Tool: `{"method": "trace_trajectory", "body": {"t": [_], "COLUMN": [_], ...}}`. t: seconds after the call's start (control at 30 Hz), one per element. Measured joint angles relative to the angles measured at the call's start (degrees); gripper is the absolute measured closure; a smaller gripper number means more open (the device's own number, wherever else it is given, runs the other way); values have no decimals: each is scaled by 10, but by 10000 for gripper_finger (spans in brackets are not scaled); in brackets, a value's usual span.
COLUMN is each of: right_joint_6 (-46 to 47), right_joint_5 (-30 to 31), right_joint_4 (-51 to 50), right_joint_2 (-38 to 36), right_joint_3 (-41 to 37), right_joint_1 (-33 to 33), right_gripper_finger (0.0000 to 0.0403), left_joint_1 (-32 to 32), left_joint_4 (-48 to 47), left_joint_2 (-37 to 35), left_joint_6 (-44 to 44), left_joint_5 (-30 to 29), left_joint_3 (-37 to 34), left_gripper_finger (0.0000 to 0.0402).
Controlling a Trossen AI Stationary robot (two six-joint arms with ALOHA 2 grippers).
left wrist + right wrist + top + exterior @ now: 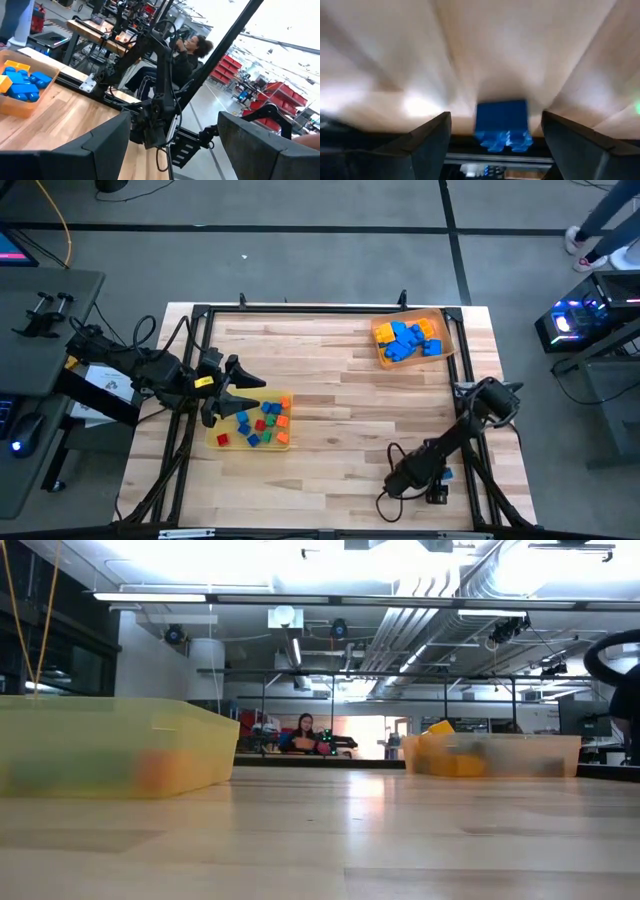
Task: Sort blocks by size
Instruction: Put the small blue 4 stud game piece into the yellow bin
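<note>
A yellow tray point(255, 423) at the left holds several small blocks point(262, 423), blue, red, orange and green. An orange tray point(445, 330) at the far right holds larger blue and orange blocks point(407, 340); it also shows in the left wrist view point(20, 82). My left gripper point(240, 392) is open and empty above the yellow tray's left end. My right gripper point(495, 135) is open and low over the table at the near right. One blue studded block point(502, 125) lies on the wood between its two fingers, apart from both. That block also shows in the high view point(446, 474).
A black frame point(330, 310) runs round the table, and its struts slope down at both sides. The wood between the two trays point(340, 410) is bare. The low view shows both trays point(110, 745) point(490, 755). A person point(192, 50) sits beyond the table.
</note>
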Motion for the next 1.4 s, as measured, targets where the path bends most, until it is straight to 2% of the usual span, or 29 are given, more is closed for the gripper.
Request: {"method": "trace_trajectory", "body": {"t": [0.1,0.4,0.5,0.73,0.83,1.0,1.17,1.3,1.4], "right_joint_6": [-2,-34,-33,-2,-11,-45,-10,35,59], "right_joint_5": [15,5,7,2,11,83,215,322,391], "right_joint_4": [-3,-6,-8,-11,-37,-123,-175,-139,-40], "right_joint_2": [11,32,33,33,35,19,-7,-9,-9], "right_joint_3": [0,1,1,1,17,83,170,246,291], "right_joint_1": [5,15,16,16,15,3,-44,-101,-144], "right_gripper_finger": [96,106,140,258,267,267,267,267,267], "left_joint_1": [0,0,0,0,0,0,0,0,0], "left_joint_4": [0,-3,-5,-6,-8,-9,-13,-21,-21], "left_joint_2": [0,0,0,0,0,0,0,0,0], "left_joint_6": [0,-4,-4,-4,-4,-1,0,0,-5], "left_joint_5": [0,0,0,0,0,0,0,0,1], "left_joint_3": [0,0,0,0,0,0,0,0,0], "left_gripper_finger": [115,115,115,115,115,115,115,115,115]}}
